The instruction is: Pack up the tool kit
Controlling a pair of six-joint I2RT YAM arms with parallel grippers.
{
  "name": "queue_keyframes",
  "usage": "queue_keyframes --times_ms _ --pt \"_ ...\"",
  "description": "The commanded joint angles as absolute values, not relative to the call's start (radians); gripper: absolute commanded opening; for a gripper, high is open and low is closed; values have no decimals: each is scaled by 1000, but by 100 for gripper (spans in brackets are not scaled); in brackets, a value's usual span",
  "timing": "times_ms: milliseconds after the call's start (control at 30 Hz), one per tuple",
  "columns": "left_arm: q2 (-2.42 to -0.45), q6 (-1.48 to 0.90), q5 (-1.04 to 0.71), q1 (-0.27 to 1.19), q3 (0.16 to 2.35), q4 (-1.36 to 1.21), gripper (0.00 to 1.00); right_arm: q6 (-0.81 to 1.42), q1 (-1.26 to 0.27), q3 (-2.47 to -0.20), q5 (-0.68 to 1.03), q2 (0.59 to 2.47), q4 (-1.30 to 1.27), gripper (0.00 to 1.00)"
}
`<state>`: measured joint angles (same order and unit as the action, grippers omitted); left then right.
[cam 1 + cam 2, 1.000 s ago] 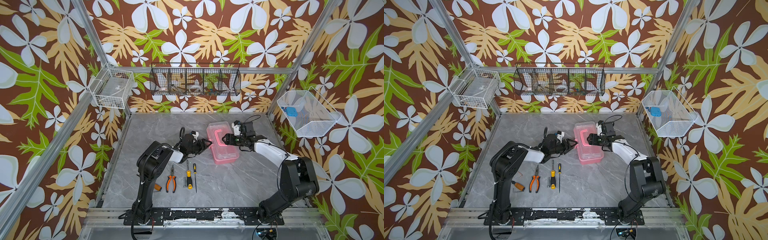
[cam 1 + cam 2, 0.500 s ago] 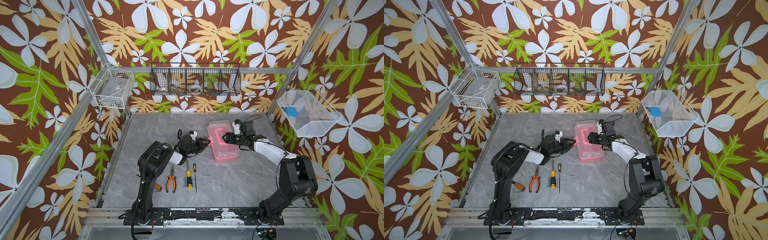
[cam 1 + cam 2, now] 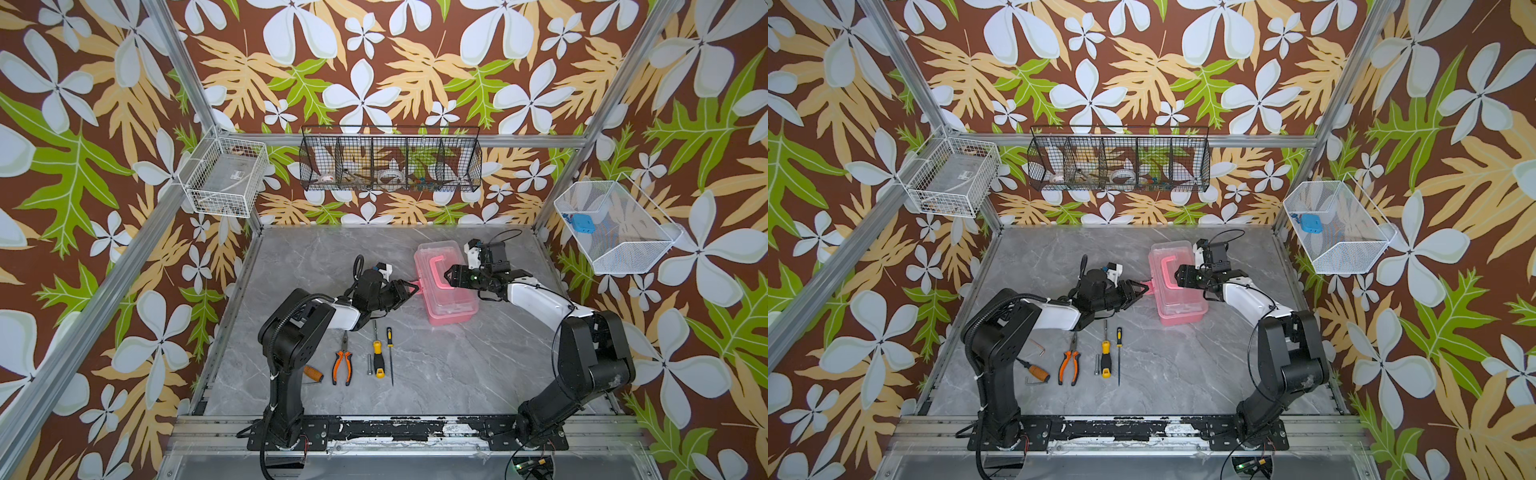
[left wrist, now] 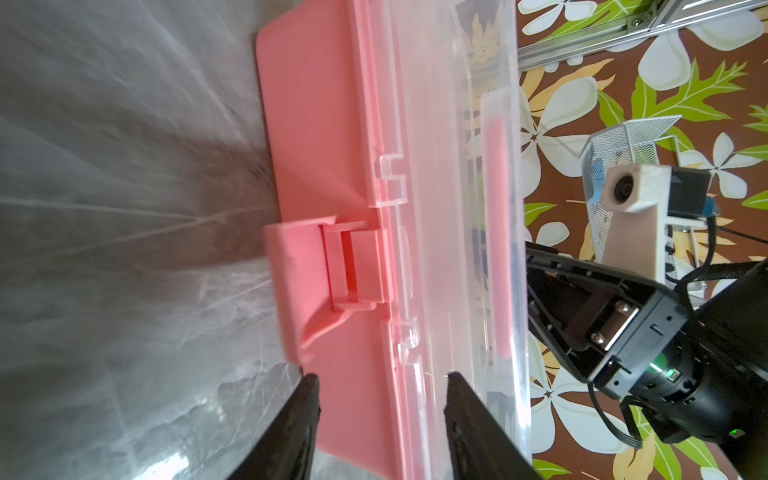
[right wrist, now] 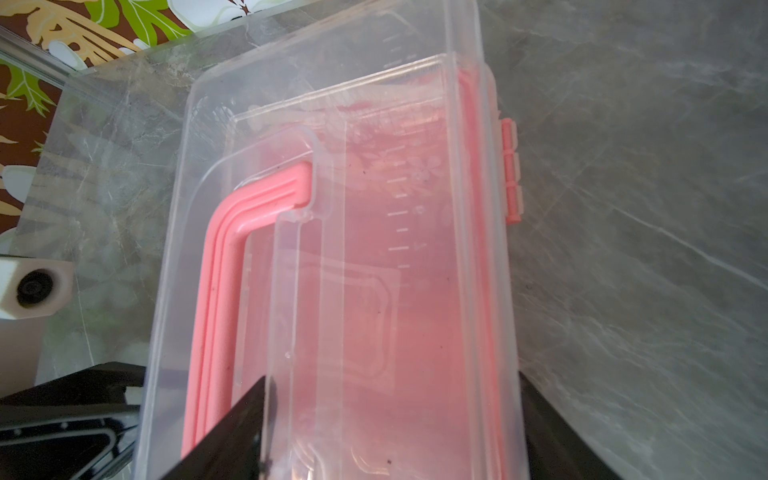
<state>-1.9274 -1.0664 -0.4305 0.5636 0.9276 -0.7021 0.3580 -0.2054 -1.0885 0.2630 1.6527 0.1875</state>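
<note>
1. Overhead, in both top views, the rectangular pink case [image 3: 451, 301] is seen lying flat on the grey marbled surface [image 3: 457, 374], right of middle, with its clear lid [image 3: 436, 253] down. The left pincer [image 3: 409, 286] is held at the small pink latch [image 3: 417, 284] on the long side facing the left arm. The right pincer [image 3: 451, 276] is laid over the top by the handle [image 3: 436, 272]. Orange-black pliers [image 3: 342, 361] and a yellow-black screwdriver [image 3: 377, 362] are laid side by side nearer the front, well apart from the case.
2. Through the left wrist view, a matte pink wall and a stepped translucent rim are shown. The squarish latch is swung outward. The left pincer's black fingers [image 4: 299, 419] are seen apart, clamped on nothing, with the rim between them.
3. Through the right wrist view, the smooth lid is shown with the ribbed handle folded flat in its recess. The right pincer is clamped wide across the case, one wedge-shaped finger [image 5: 241, 424] being set beside the handle and the other against the outer wall.
</note>
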Motion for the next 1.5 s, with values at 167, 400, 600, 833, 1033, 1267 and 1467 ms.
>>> queue_keyframes --times_ms 167,400,600,833,1033,1267,1467 --pt "-1861 -880 -245 560 1023 -370 58 364 -211 -1077 265 1640 350 76" --pt "-1948 -831 -243 561 1148 -275 66 367 -212 -1115 223 1567 381 78" --pt "-1990 -835 -264 562 1180 -271 68 382 -215 -1172 215 1514 412 81" --pt "-1972 -851 -275 567 1136 -307 70 370 -240 -1200 170 1495 436 85" --pt "-1952 -860 -273 584 1106 -330 70 374 -249 -1153 178 1486 425 83" --pt "-1967 -873 -275 590 1089 -347 70 302 -375 -1208 125 1476 438 75" --pt "-1974 -880 -269 593 1092 -353 70 262 -455 -1243 31 1545 469 82"
